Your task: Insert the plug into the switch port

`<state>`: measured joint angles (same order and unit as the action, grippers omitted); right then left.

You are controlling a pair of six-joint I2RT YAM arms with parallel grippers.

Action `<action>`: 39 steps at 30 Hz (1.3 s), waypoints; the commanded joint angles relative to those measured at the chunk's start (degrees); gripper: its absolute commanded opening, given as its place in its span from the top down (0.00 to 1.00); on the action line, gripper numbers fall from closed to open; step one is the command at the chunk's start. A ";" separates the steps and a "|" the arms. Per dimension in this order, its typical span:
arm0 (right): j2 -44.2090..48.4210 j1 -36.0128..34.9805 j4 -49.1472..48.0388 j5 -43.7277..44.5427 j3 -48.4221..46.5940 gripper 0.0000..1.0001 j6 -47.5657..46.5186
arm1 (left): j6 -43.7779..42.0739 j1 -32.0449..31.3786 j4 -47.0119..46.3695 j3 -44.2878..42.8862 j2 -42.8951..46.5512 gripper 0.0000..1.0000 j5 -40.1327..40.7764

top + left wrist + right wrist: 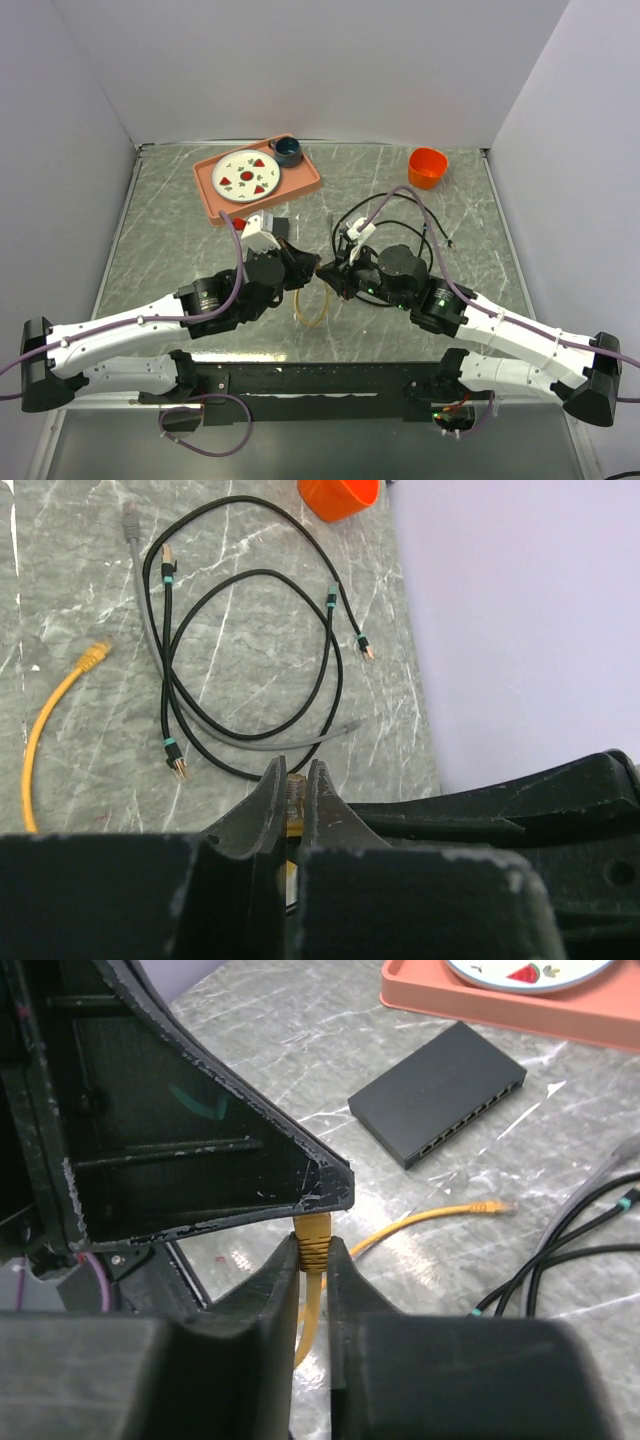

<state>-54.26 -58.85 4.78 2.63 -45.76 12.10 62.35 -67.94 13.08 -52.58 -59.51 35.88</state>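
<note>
The right hand [313, 1252] is clenched on the yellow cable [306, 1310] just behind its plug [315, 1226]. The left hand [293, 780] is closed to a narrow gap on a yellow part, judged to be the same plug. The plug is judged light, rigid and brittle at its latch. The cable is limp, so hold is best taken at the ribbed boot. The switch [440, 1090] lies flat a little left of the table's middle, just beside the tray [520, 1015]. It is judged liable to slide on the smooth table [300, 1050]. Black cables [166, 577] lie loose right of the table's middle.
</note>
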 commanded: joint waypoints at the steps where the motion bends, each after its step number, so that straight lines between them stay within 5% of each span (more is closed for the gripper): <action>1: 0.03 -0.04 -3.37 1.67 -2.06 1.00 -0.14 | -0.47 -0.17 -1.57 -1.74 0.62 0.99 -0.28; 4: 0.03 -0.12 -3.37 2.29 -1.88 1.00 -0.76 | -1.26 -0.26 -1.83 -1.65 0.79 0.86 -0.20; 5: 0.03 -0.04 -3.28 2.55 -1.79 1.00 -1.02 | -1.70 -0.17 -1.92 -1.48 1.14 0.56 -0.02; 8: 0.29 -0.04 -2.49 4.04 -1.62 1.00 -2.43 | -3.02 1.93 1.06 -1.65 2.63 0.08 0.68; 9: 0.47 -0.04 -2.32 4.31 -1.35 1.00 -3.30 | -3.54 3.42 2.11 -1.48 3.42 0.02 -0.36; 13: 0.82 -0.12 -0.91 6.69 -0.30 1.00 -7.34 | -7.84 16.39 3.00 2.82 8.61 0.01 -5.62; 21: -4.35 -0.04 2.17 2.91 -0.74 1.00 -11.66 | -16.20 32.68 2.92 10.12 11.08 0.03 -9.84; 28: -18.13 0.05 -1.78 0.71 -2.40 1.00 -15.43 | -20.42 47.35 -5.33 12.76 -0.24 0.03 -26.46; 39: -39.76 4.62 -4.42 -4.12 -13.47 1.00 -22.20 | -24.37 53.70 -16.16 7.67 -22.31 0.03 -36.31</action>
<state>-90.72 -56.18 4.03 1.30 -54.24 -6.48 40.93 -14.87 3.70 -40.60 -77.21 4.49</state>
